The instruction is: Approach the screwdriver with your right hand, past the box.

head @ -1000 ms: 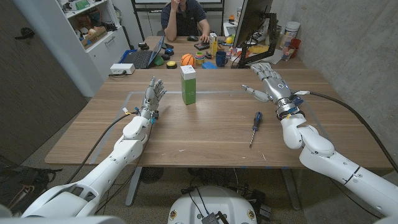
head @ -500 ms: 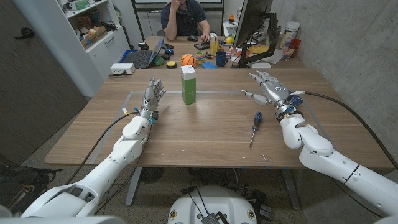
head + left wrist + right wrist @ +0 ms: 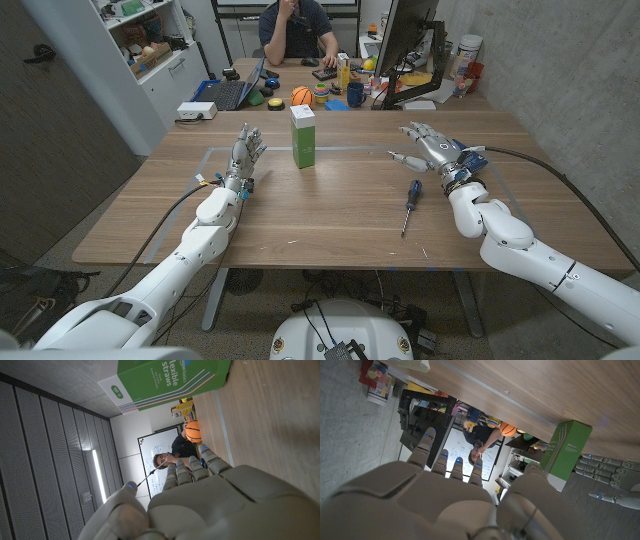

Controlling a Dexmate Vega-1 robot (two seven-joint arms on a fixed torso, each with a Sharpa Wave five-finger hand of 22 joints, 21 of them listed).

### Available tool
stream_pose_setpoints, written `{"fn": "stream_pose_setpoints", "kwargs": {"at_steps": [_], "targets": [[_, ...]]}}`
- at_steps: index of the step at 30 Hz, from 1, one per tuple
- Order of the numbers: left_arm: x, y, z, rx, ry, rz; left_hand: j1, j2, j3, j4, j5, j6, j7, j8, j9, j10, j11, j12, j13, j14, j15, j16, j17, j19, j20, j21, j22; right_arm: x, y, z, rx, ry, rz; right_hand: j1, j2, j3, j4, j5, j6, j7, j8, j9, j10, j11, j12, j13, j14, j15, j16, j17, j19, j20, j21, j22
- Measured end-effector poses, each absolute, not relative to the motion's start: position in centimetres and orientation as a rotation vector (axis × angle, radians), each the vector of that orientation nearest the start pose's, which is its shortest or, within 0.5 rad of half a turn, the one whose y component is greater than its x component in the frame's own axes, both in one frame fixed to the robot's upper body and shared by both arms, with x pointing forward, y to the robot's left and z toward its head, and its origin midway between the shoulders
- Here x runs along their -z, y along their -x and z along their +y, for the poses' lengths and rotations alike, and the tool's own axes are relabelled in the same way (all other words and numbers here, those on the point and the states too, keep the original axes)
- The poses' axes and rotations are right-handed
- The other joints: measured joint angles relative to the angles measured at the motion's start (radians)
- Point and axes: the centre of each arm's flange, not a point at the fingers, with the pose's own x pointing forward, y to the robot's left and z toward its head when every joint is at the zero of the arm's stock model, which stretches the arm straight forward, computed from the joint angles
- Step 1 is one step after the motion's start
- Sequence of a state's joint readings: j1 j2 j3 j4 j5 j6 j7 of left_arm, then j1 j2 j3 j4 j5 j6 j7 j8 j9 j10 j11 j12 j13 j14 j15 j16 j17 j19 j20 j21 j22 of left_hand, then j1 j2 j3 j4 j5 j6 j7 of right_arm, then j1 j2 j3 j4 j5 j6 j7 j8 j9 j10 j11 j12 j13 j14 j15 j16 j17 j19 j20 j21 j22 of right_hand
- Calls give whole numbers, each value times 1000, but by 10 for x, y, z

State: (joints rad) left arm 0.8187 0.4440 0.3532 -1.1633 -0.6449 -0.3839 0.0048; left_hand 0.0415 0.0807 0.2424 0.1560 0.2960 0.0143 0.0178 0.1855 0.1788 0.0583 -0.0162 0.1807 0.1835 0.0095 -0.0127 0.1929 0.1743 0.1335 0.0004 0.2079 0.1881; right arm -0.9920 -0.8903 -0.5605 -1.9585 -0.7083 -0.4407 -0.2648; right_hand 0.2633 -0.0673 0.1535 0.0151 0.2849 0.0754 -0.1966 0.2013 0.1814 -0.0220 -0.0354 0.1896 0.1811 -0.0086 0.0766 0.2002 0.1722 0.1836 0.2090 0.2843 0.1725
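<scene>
— Wooden table, from the left side: what comes first?
— The left hand, fingers spread, holding nothing. Next the upright green straw box.
— And the screwdriver?
— It lies on the table right of the box, just beside the right hand, whose fingers are spread and empty.

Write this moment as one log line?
right hand: open, beyond screwdriver | left hand: open | box: upright between hands
</scene>
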Motion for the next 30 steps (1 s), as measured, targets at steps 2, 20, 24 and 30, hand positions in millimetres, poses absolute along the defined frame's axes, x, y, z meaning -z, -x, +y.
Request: {"fn": "stream_pose_setpoints", "kwargs": {"at_steps": [2,20,24,30], "targets": [[46,-666,307,105,108,-608,0,0,0,0,0,0,0,0,0,0,0,0,0,0,0,0,0,0,0,0,0,13,-551,-250,333,1500,-665,5,3,0,0,0,0,0,0,0,0,0,0,0,0,0,0,0,3,3,0,0],[47,-664,308,103,109,-608,-4,4,0,0,0,0,0,0,0,0,0,0,0,0,0,0,0,0,0,0,0,21,-563,-251,264,1531,-594,39,19,-10,-18,11,37,-12,-7,0,10,-9,0,0,47,-22,8,0,119,5,-4,0],[46,-663,307,104,109,-609,-4,4,0,0,0,0,0,0,0,0,0,4,0,0,0,0,0,0,0,0,0,25,-568,-251,237,1550,-537,43,15,-11,-19,11,41,-16,-7,0,10,-9,0,0,52,-24,8,0,132,3,-4,0],[46,-663,307,105,109,-610,-4,4,-4,4,0,0,0,0,0,0,0,4,0,0,0,0,0,0,0,0,0,27,-571,-250,224,1568,-505,92,15,-22,-42,21,60,-19,-7,0,44,-25,0,0,98,-51,8,-4,221,1,-6,-4]]}}
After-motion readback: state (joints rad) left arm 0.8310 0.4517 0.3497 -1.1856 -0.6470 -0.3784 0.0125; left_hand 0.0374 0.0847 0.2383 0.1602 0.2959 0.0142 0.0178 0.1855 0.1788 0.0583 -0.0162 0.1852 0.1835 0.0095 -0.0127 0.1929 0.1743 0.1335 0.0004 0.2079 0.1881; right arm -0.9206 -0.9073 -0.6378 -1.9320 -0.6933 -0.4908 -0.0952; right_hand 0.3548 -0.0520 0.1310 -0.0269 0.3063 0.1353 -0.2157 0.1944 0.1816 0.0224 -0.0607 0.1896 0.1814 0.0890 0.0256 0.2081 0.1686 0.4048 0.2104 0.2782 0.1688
